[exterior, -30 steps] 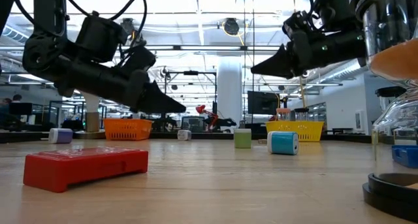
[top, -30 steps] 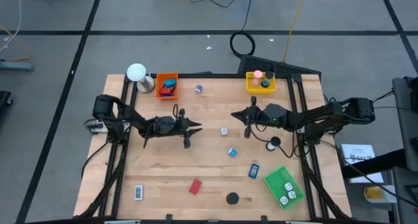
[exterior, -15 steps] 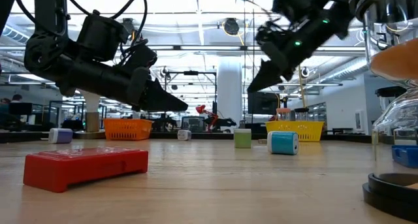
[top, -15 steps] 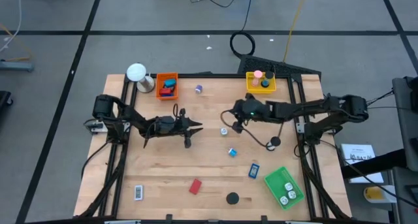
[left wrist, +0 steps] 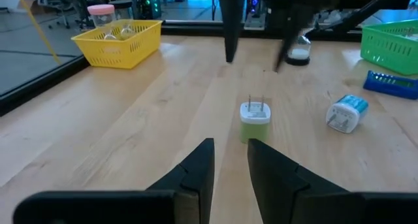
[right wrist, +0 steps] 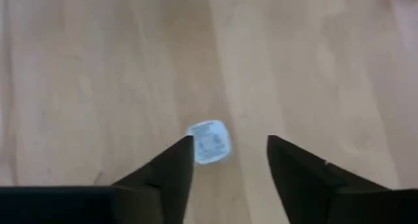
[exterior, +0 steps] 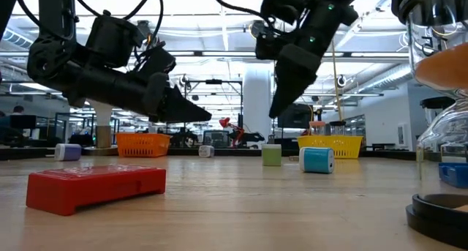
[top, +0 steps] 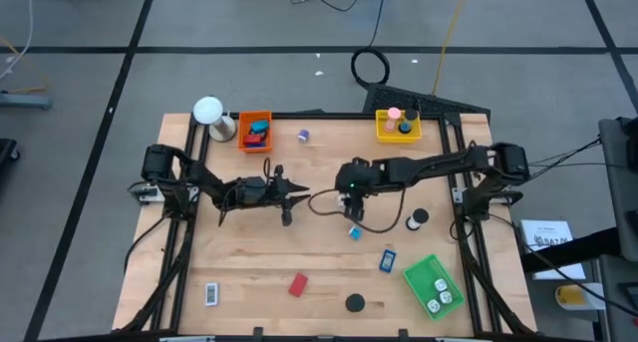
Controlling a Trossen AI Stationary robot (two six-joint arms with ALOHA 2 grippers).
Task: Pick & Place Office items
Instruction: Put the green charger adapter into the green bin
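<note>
My right gripper (top: 351, 208) hangs open over the table's middle, its fingers pointing down. In the right wrist view a small pale square piece (right wrist: 209, 142) lies on the wood below, between the fingers (right wrist: 171, 160) and untouched. The low view shows a green plug piece (exterior: 271, 155) standing on the table under that gripper (exterior: 278, 110). A blue plug piece lies just nearer. My left gripper (top: 299, 194) hovers level at left of centre, slightly open and with nothing in it, facing the green plug (left wrist: 255, 119).
Orange tray (top: 255, 130) and yellow tray (top: 397, 125) stand at the far edge, a green tray (top: 433, 285) near right. Loose pieces: purple plug piece, blue rectangle (top: 387, 260), red rectangle (top: 297, 283), black discs (top: 355, 303) (top: 418, 219), black-and-white rectangle (top: 211, 294). White ball-topped object (top: 208, 111) far left.
My right gripper has swung toward the table's left edge and a little nearer, tipping from near level to fingers pointing down over the green plug piece. No piece has moved.
</note>
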